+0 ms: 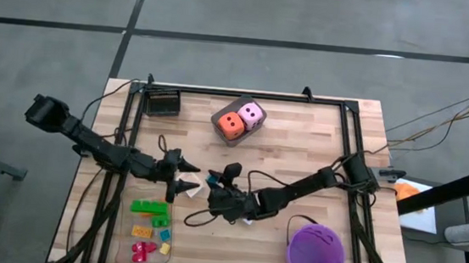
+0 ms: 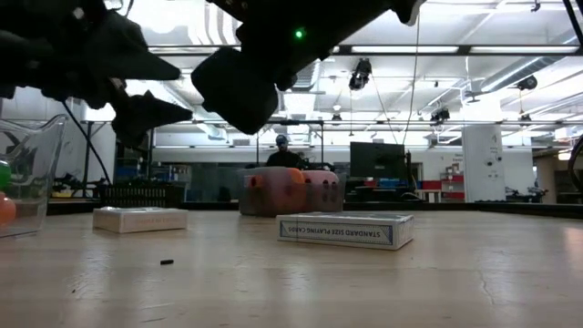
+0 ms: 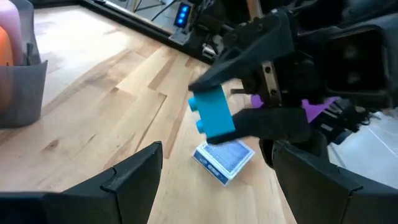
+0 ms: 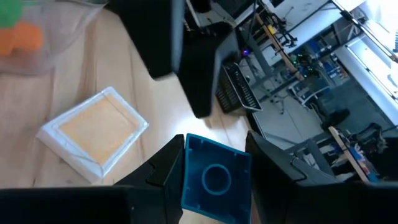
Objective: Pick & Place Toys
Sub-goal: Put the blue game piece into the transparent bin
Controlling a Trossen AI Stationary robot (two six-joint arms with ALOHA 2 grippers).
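Left gripper (image 1: 193,182) hovers above mid-table, jaws spread wide and empty, pointing at the right gripper (image 3: 258,106). Just beside it, the right gripper holds a blue brick (image 3: 211,111) clamped between narrow jaws, lifted over a card box (image 3: 224,158). Other bricks sit in the tray (image 1: 128,233) at the front left; two dice (image 1: 240,120) rest in a bin at the back.
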